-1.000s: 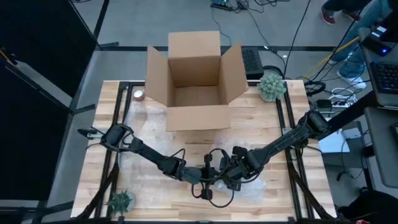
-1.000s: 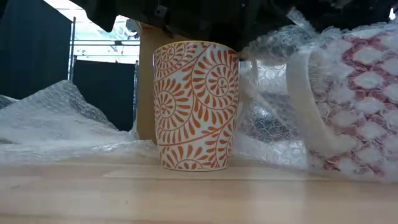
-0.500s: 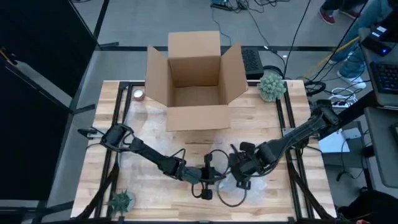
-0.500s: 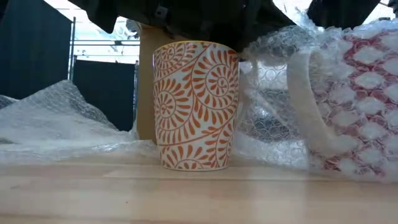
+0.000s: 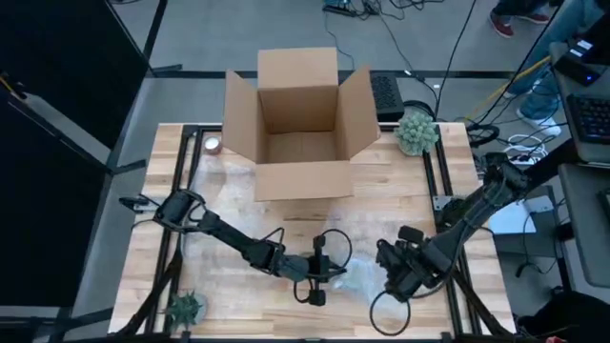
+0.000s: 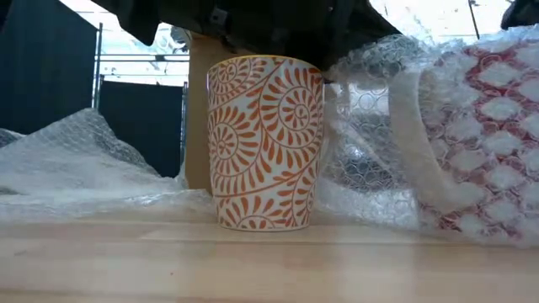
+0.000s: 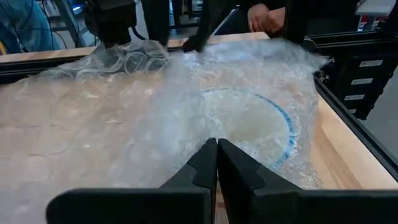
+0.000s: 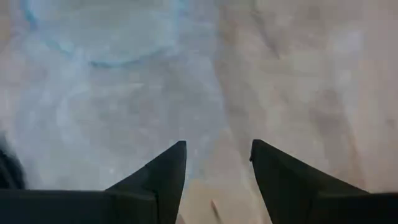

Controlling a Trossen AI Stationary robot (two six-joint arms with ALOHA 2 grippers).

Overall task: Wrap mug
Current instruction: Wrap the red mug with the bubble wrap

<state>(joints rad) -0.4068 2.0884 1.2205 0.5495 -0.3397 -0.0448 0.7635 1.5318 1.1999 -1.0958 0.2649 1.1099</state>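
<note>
An orange-patterned mug [image 6: 265,143] stands upright on its base on the table, with dark robot parts just above its rim. Beside it a red-patterned mug [image 6: 480,143] sits inside bubble wrap [image 6: 370,126]. In the left wrist view a round blue-rimmed shape [image 7: 252,124] shows through the bubble wrap [image 7: 143,106]. My left gripper [image 5: 319,274] is shut at that sheet's edge. My right gripper [image 5: 391,276] hovers open to the right of the bubble wrap [image 5: 357,276], fingers pointing down, nothing between them [image 8: 217,149]. My left gripper has its shut fingertips [image 7: 208,152] on the near edge of the bubble wrap [image 7: 205,134], coming at it low and nearly level. One layer or several, I cannot tell. The sheet lies slack on the table beyond the fingers.
An open cardboard box [image 5: 300,119] stands at the table's far middle, with a small round thing [image 5: 213,145] to its left. Small plants sit at the far right [image 5: 417,131] and the near left [image 5: 184,307]. A person's hands [image 7: 267,15] show beyond the table.
My right gripper has drawn away from my left gripper and the wrapped mug, going toward the table's right and near edges. It has moved to the low view's top right corner. The wrap stays over the red-patterned mug. The orange mug has not moved.
</note>
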